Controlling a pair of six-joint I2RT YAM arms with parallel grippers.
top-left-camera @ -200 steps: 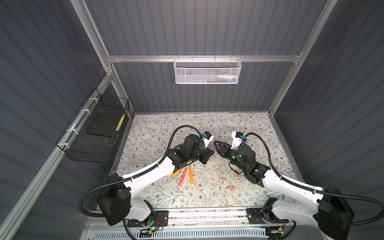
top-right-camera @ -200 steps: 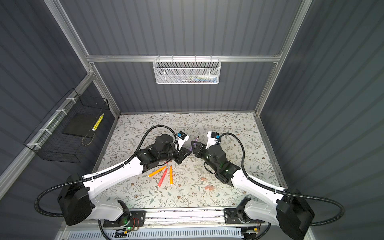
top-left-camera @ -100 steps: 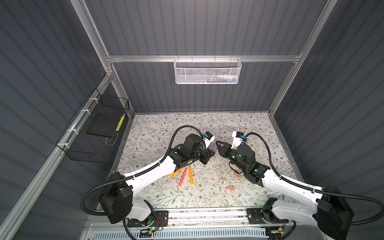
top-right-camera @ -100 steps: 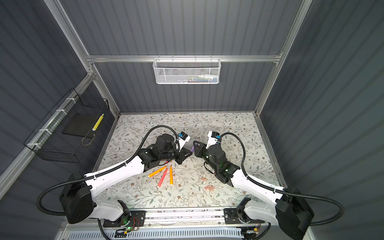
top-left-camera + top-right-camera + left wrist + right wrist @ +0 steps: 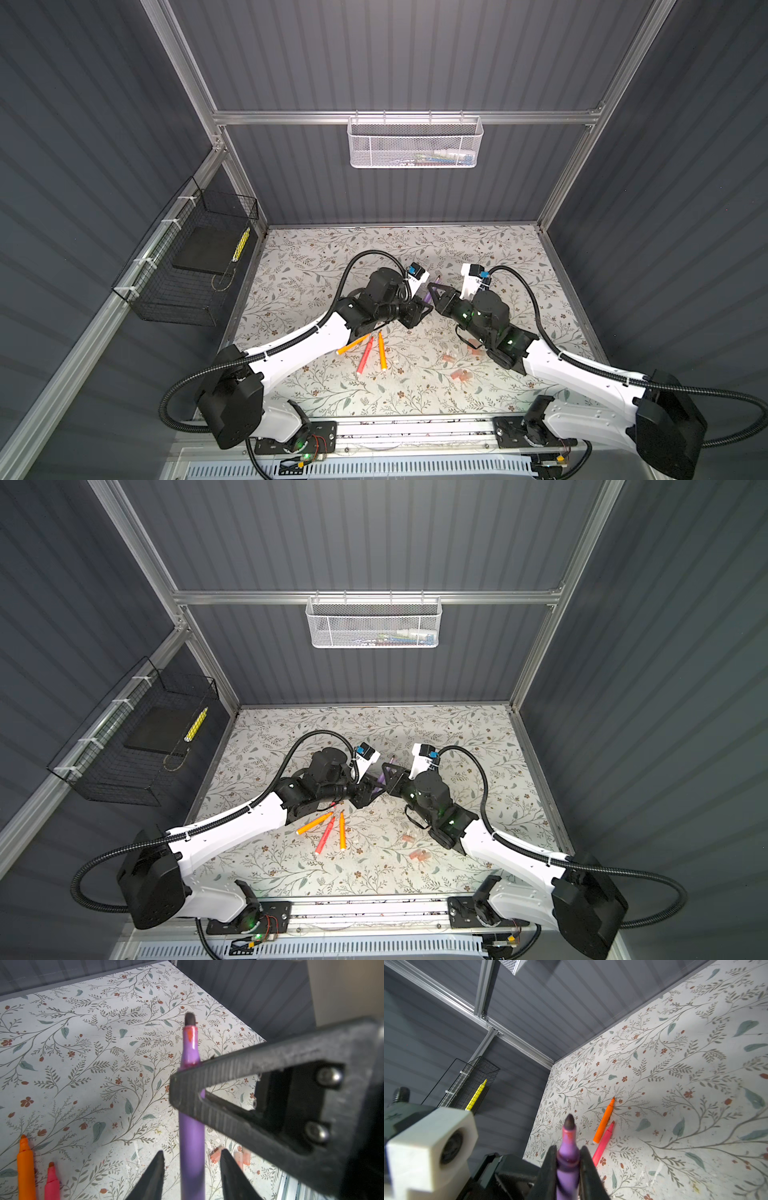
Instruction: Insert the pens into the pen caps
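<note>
The purple pen (image 5: 192, 1126) is mid-handover, as I judge it. The right gripper (image 5: 568, 1159) clamps it just behind the tip. The left gripper (image 5: 192, 1153) straddles the barrel with its jaws apart, not touching. Next, the left should close on the pen, and the right should let go and back off.

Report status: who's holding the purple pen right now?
Right gripper shut on purple pen, tip bare. Left gripper open, jaws either side, not touching. Caps loose on table, nothing blocking.

Soft even light, faint shadows; wrist views blurred up close
</note>
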